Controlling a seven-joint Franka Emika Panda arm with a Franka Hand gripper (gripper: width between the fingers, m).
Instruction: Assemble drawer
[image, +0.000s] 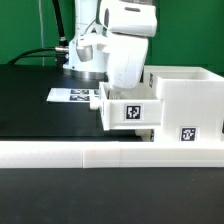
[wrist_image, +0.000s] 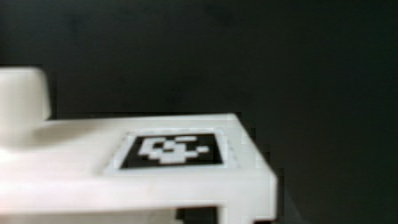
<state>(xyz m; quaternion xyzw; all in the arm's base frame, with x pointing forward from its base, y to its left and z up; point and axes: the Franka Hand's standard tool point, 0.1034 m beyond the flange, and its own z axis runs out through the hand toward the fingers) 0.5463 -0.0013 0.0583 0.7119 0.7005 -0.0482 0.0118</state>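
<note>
In the exterior view the small open-topped white box (image: 125, 110) lies with its right end set into the larger white casing (image: 186, 98). Each shows a square black-and-white marker on its front. My gripper (image: 114, 86) reaches down over the box's left end, its fingertips hidden behind the box wall. In the wrist view a white face of the box (wrist_image: 107, 160) with its marker (wrist_image: 175, 150) fills the lower part, very close. A white upright part (wrist_image: 22, 95) rises beside it. Only a dark bit shows at the frame edge, so the jaws' stand is unclear.
A long low white border wall (image: 100, 153) runs along the front of the black table. The marker board (image: 76, 96) lies flat behind the box at the exterior view's left. A black cable (image: 40, 52) trails from the arm's base.
</note>
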